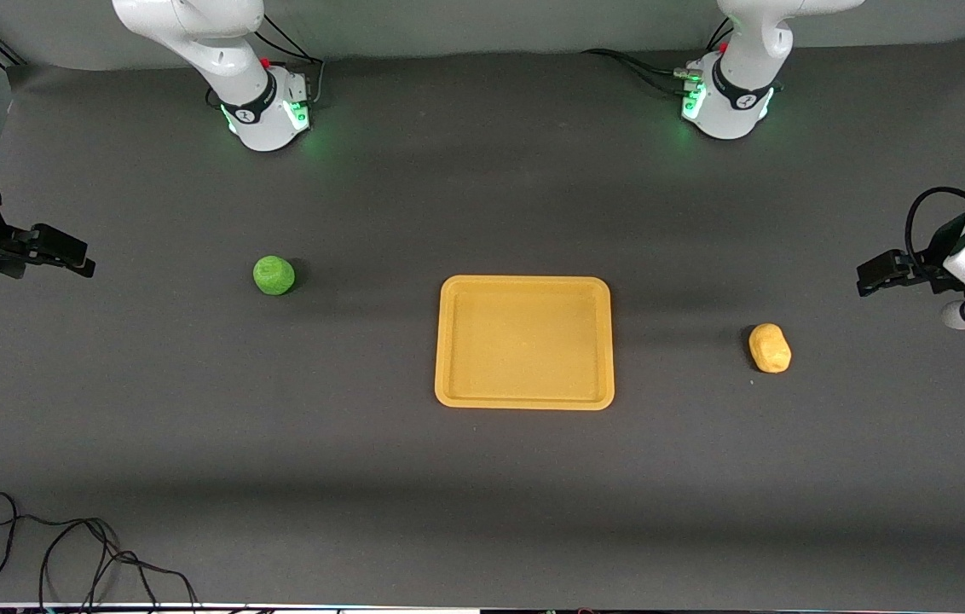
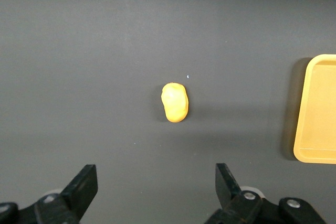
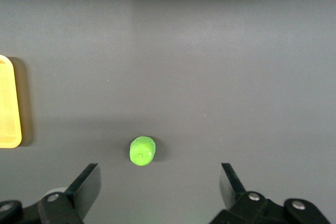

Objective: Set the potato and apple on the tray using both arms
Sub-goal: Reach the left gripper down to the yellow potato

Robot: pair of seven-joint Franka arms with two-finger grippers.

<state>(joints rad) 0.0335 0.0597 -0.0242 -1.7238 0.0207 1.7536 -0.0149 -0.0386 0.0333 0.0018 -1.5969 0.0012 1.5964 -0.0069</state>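
1. The tray [image 1: 524, 342] lies flat in the middle of the desk [image 1: 482, 477] with nothing in it.
2. The apple [image 1: 274, 275] sits on the desk toward the right arm's end, well apart from the tray and a little farther from the front camera than the tray's middle.
3. The potato [image 1: 770, 347] lies on the desk toward the left arm's end, near the tray but not touching it, about level with the tray's middle.
4. The right gripper [image 1: 78, 260] hangs in the air over the desk at the right arm's end, well apart from the apple. Its fingers [image 3: 86, 184] are spread wide and hold nothing.
5. The left gripper [image 1: 870, 277] hangs over the desk at the left arm's end, near the potato but clear of it. Its fingers [image 2: 84, 184] are also spread wide and hold nothing.
6. A loose black cable [image 1: 65, 554] lies on the desk at the edge nearest the front camera, toward the right arm's end.
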